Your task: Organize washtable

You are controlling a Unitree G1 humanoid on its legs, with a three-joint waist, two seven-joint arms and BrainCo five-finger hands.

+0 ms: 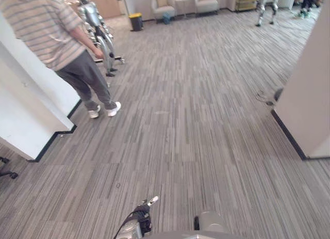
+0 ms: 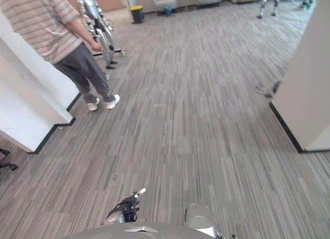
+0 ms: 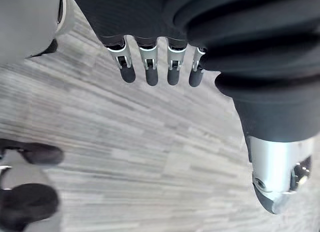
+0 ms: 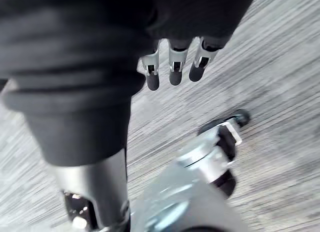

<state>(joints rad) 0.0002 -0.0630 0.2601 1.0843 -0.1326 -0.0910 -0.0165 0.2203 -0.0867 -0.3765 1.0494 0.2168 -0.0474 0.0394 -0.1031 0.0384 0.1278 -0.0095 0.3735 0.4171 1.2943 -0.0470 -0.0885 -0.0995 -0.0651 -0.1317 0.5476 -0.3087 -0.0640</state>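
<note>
no words, numbers, labels or signs can be read. the person's shirt (image 1: 38, 22) carries only stripes, the white wall panels (image 1: 26, 115) are plain, and any print on the yellow-topped bin (image 1: 135, 21) is too small to tell.

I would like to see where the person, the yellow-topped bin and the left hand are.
person (image 1: 49, 27), left eye view, on the striped shirt's back.
yellow-topped bin (image 1: 135, 23), left eye view, on its dark front.
left hand (image 3: 151, 76), left wrist view, on one finger's dark tip.
</note>
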